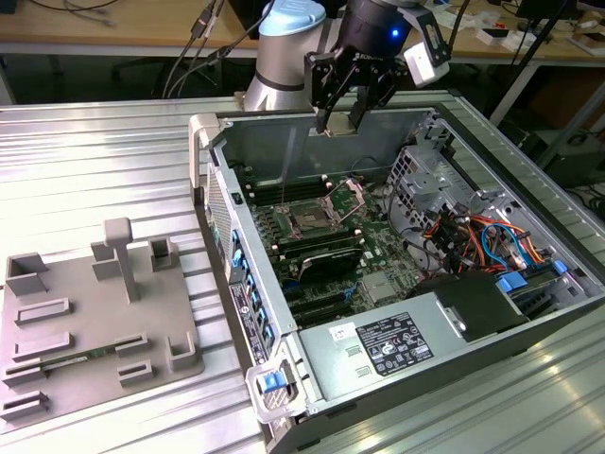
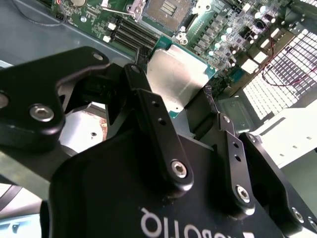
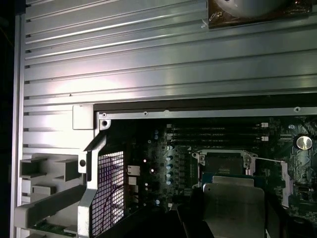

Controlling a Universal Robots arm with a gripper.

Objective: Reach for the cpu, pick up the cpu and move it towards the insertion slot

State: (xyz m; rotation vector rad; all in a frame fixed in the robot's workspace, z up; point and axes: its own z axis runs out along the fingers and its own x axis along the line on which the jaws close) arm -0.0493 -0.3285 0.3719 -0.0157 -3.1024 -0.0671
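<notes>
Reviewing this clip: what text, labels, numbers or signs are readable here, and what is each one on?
White label on the power supply: print too small to read.
White lettering on the gripper body, second wrist view: upside down and cut off at the picture's edge, not readable whole.
Metal top of the cpu, held in the gripper: no legible print.
Nothing can be quoted.
</notes>
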